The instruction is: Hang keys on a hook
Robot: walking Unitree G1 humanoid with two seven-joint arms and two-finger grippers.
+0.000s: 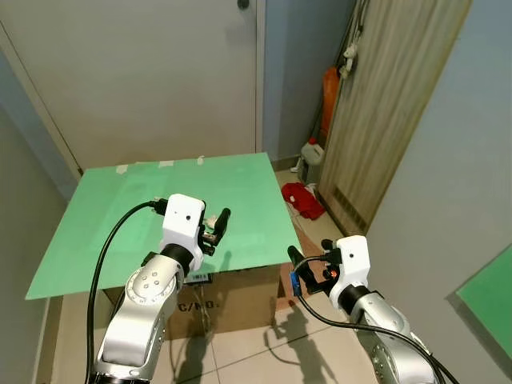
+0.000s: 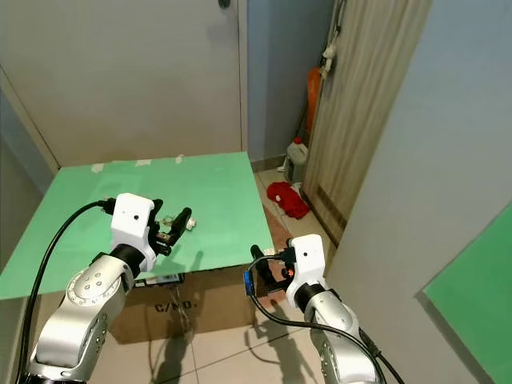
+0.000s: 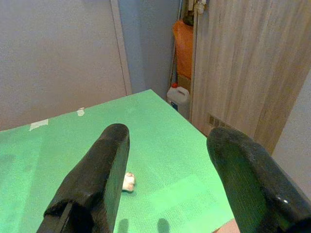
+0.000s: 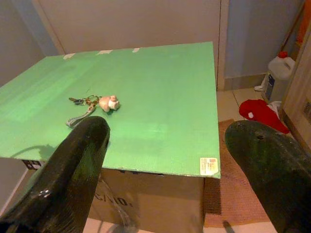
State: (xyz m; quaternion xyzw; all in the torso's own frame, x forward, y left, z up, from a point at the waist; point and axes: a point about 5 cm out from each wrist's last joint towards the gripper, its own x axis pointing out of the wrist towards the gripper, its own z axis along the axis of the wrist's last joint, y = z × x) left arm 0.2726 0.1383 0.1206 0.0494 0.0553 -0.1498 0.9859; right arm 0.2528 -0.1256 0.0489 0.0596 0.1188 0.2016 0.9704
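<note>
— Keys [image 4: 92,104] on the green counter [image 1: 120,224], yes? Where exactly?

— Lying flat on the green sheet, toward its near half. The bunch has a small pale charm at one end and a grey strap loop trailing off the other. In the right wrist view it sits just beyond the tip of one black finger.

— And the left claw [image 1: 218,228]?

— It hovers over the counter, short of the bunch, so from the head camera the keys are mostly hidden behind it. Its two fingers are spread wide apart with nothing between them. Through its own wrist camera the pale charm [image 3: 128,181] peeks out beside one finger [image 3: 99,177].

— Right claw [image 1: 298,268]?

— Lower and off the counter's near right corner, over the floor. Fingers also spread wide, gripping nothing. It points back across the green sheet toward the keys.

— What holds the sheet up?

— A cardboard box [image 1: 240,296] underneath, with printed letters on its front. Bits of tape sit along the sheet's far edge.

— Anything else around?

— A wood-grain door [image 1: 384,112] on the right with something small and pale [image 1: 349,54] hanging near its top edge; whether it hangs from a hook I cannot tell. On the tiled floor beside it are a white jug with a red cap [image 1: 313,158], a red cloth [image 1: 302,198] and an orange thing [image 1: 329,100] leaning in the corner.
</note>
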